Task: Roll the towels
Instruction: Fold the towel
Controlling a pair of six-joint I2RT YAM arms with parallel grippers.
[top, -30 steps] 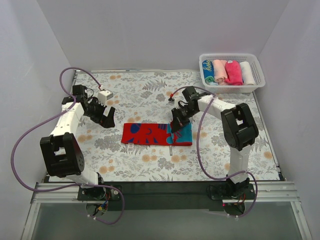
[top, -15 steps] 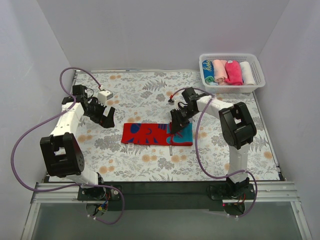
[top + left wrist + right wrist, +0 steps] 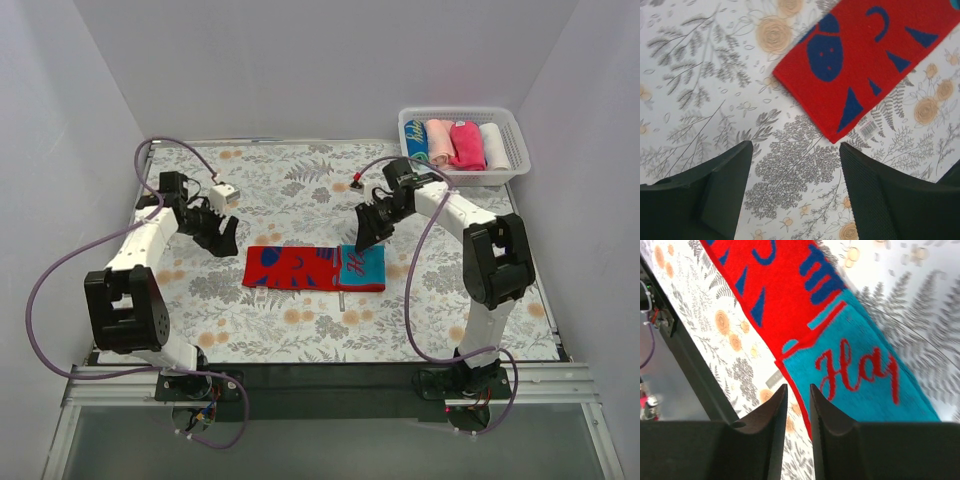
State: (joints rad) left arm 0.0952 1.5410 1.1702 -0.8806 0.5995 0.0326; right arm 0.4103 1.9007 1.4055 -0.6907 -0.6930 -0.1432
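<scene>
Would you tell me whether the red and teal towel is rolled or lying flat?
Flat: the towel lies spread as a long rectangle on the table cloth, neither end rolled.

Top cam looked down over the whole bench (image 3: 300,190); both wrist cams sat close, sharing the red towel (image 3: 295,268).

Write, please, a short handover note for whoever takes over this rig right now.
Left gripper: open, empty, hovering left of the towel.
Right gripper: slightly open, empty, above its teal end.
Towel: flat on the tablecloth, not rolled.
Done: four rolled towels sit in the basket.
Left: roll this towel.
</scene>
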